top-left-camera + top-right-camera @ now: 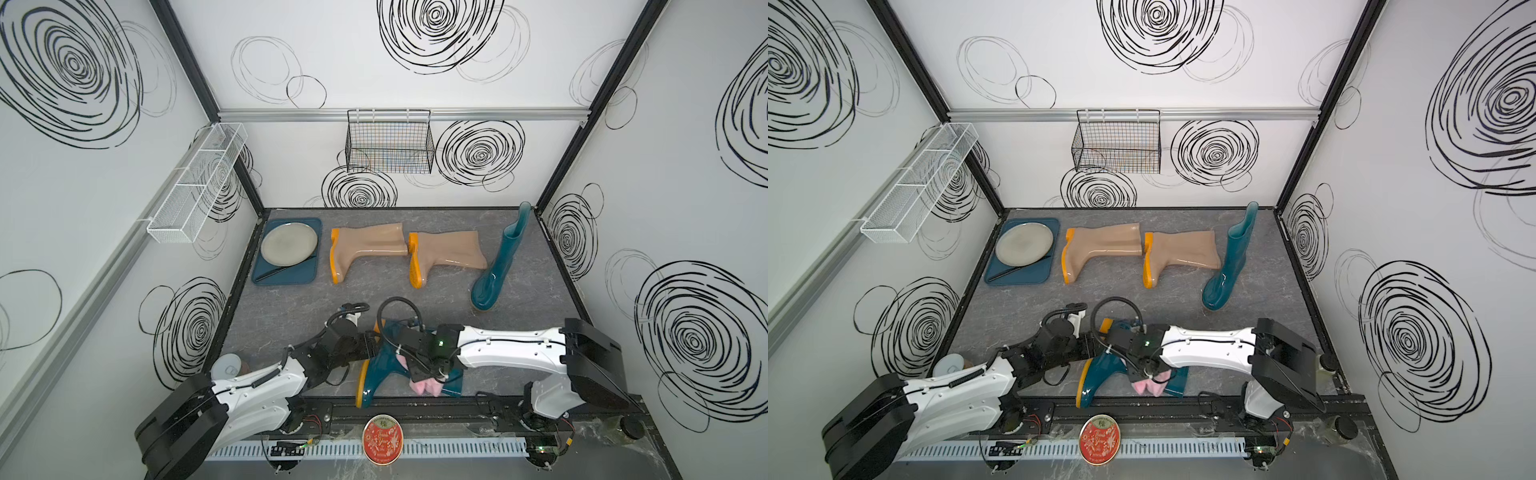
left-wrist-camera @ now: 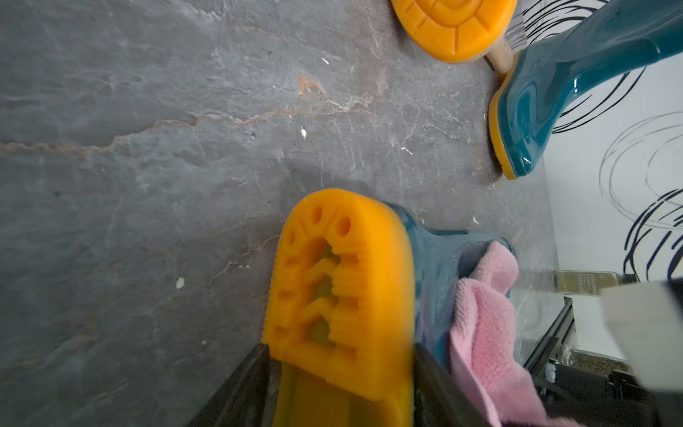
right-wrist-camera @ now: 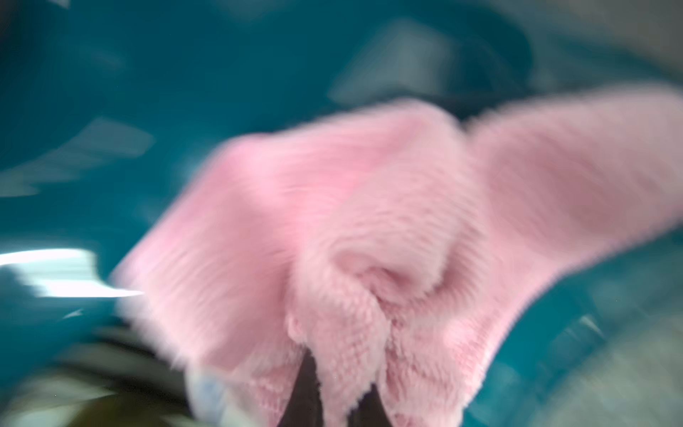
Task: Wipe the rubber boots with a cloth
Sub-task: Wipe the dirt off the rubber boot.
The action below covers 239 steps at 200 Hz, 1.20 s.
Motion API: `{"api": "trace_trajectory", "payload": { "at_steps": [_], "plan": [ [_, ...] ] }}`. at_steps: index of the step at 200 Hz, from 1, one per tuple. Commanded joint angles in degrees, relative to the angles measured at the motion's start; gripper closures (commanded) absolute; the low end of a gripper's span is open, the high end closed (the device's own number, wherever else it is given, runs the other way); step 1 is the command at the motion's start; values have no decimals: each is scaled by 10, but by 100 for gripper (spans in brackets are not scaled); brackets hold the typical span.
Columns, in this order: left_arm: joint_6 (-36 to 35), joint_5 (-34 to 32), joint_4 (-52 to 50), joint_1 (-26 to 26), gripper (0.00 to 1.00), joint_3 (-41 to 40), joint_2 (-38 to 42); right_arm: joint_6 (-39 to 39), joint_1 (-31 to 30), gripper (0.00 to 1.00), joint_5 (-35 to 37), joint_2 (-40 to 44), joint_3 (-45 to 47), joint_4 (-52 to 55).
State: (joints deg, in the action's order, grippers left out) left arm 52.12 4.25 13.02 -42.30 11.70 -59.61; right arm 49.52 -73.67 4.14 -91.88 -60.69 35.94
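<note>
A: What is the step in hand, and where are the task's things?

B: On the grey tabletop (image 1: 291,324), near centre, the near teal boot (image 1: 376,376) lies on its side with its orange sole to the left. The left claw (image 2: 340,366) grasps the heel, one jaw on each side of the sole. The right claw (image 3: 338,380) is clenched on a bunch of the pink cloth (image 3: 369,207), which rests against the boot's shaft. A standing teal boot (image 1: 498,257) is at far right. A beige boot (image 1: 365,249) and its beige twin (image 1: 449,253) lie at far centre.

A: How should the wipe be done well?

B: As I judge it, hold the heel firm so the glossy boot cannot skid. Press the cloth flat and stroke along the shaft in overlapping passes. The underside will likely need a turn.

A: And the containers?

B: A long white mesh rack (image 1: 195,187) hangs on the left wall, with nothing visible inside. A black wire basket (image 1: 388,162) on the far wall shows nothing either. A blue tray (image 1: 305,274) at far left holds a grey plate (image 1: 289,243) and a dark utensil (image 1: 282,271). A red tin (image 1: 382,438) sits at the near edge, lid on, contents hidden.
</note>
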Motion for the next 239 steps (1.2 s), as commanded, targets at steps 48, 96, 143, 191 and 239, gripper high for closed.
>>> {"api": "trace_trajectory", "payload": {
  "at_steps": [48,96,143,191,239],
  "plan": [
    [1,-36,-34,-6,36,-5,-18,32,115,100,-22,57,139,-45],
    [-16,-30,-39,-5,35,19,-41,114,117,100,72,158,218,191],
    [-39,-46,-72,-3,29,55,-37,154,75,100,121,192,122,354],
    [-131,-170,-210,-44,15,171,22,67,121,100,175,381,-35,384],
    [-358,-330,-226,-246,9,290,-11,-25,188,100,202,448,-115,360]
  ]
}}
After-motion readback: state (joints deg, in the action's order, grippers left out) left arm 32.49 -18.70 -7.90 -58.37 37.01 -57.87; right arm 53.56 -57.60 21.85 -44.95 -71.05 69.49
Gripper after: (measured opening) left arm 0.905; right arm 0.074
